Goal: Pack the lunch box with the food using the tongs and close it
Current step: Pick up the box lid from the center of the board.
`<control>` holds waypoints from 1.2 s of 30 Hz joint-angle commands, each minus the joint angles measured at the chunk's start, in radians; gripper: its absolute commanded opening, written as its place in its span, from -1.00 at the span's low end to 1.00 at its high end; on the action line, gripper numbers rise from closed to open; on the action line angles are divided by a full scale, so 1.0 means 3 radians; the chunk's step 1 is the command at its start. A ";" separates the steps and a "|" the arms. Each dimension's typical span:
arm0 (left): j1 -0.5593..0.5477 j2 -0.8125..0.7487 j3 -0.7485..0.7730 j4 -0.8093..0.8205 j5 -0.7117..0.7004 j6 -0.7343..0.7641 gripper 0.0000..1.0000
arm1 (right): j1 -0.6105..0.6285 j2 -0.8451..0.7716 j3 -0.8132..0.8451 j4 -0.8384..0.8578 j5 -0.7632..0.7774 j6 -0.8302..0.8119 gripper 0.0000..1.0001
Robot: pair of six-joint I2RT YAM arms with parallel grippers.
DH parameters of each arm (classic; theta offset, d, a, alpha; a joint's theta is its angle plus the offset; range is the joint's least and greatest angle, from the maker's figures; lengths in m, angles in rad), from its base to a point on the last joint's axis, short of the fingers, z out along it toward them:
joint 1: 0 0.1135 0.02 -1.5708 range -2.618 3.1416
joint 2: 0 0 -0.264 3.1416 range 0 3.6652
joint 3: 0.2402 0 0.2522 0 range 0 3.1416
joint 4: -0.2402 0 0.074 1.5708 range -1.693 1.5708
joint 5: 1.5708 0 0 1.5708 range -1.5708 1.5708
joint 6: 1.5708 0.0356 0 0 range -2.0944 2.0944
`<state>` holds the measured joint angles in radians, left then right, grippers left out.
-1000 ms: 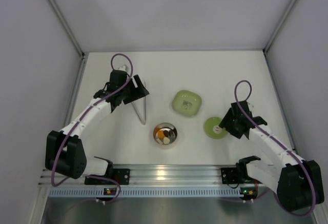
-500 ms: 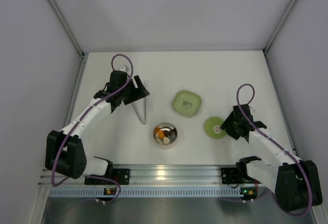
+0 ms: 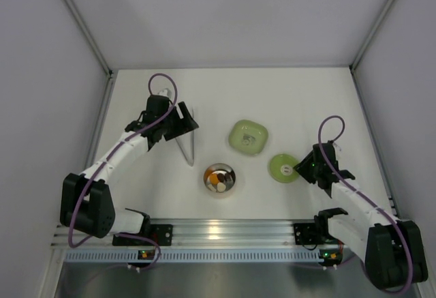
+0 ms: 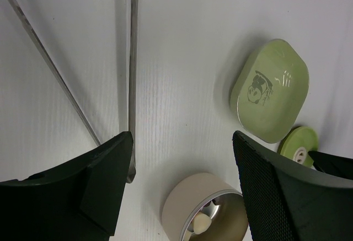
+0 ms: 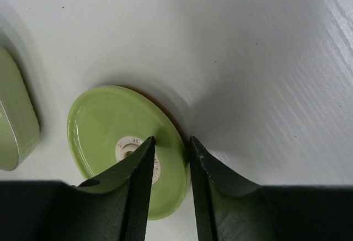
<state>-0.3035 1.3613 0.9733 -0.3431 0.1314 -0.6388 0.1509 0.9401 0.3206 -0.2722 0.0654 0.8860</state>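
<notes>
Right gripper (image 5: 172, 140): jaws are narrowed astride the right rim of the green lid (image 5: 105, 125); a firm pinch cannot be confirmed. Left gripper (image 4: 182, 158): jaws are spread wide, nothing is held, and it is hung over the tongs (image 4: 132, 59), laid flat on the table (image 3: 306, 100), far left. Lunch box (image 3: 232, 175) is seen uncovered, near centre, food (image 3: 216, 175) inside, lid to its right.

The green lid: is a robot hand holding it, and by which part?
The right gripper straddles the rim of the lid; whether it grips cannot be told. The left gripper holds nothing.
</notes>
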 commanded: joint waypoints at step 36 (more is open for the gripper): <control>-0.0026 -0.0202 -0.0069 0.0044 -0.0009 -0.0003 0.57 | 0.0084 -0.0352 0.0976 -0.0407 -0.0729 -0.0652 -1.00</control>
<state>-0.3046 1.3350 0.9497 -0.3462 0.1307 -0.6380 0.1520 0.8284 0.5224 -0.3645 -0.0967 0.7227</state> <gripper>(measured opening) 0.784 0.012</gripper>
